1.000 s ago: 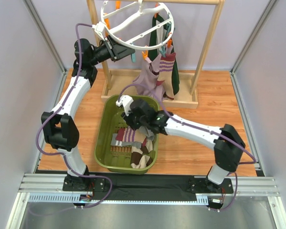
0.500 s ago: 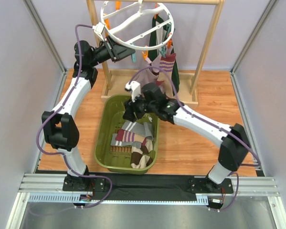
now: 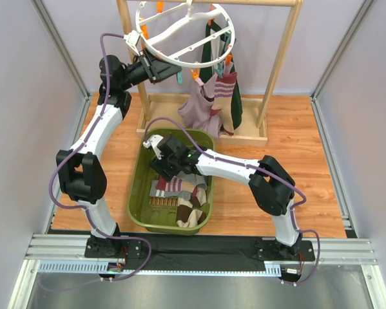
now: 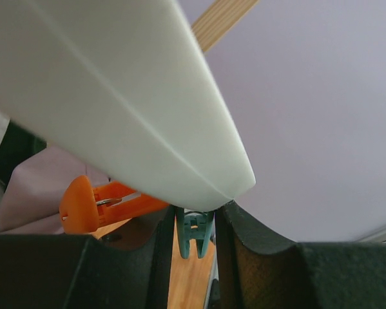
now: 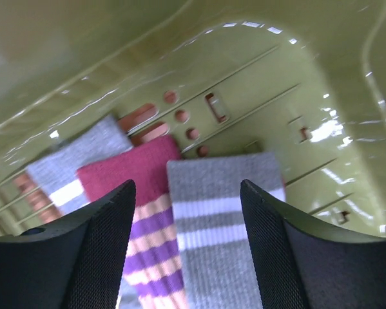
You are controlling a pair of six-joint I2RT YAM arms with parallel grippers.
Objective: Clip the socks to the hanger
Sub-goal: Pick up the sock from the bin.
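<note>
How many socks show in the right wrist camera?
3: light grey sock at left, maroon striped sock in the middle, grey white-striped sock at right. Others may be hidden.

Socks (image 3: 178, 188) in basket (image 3: 136, 193) before rack (image 3: 279, 64); hanger (image 3: 191, 14) high on rack, more socks (image 3: 215, 96) beneath hanger.

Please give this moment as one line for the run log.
left gripper shut on teal clip under hanger rim | right gripper open, low in basket, over grey striped sock | no sock held
</note>
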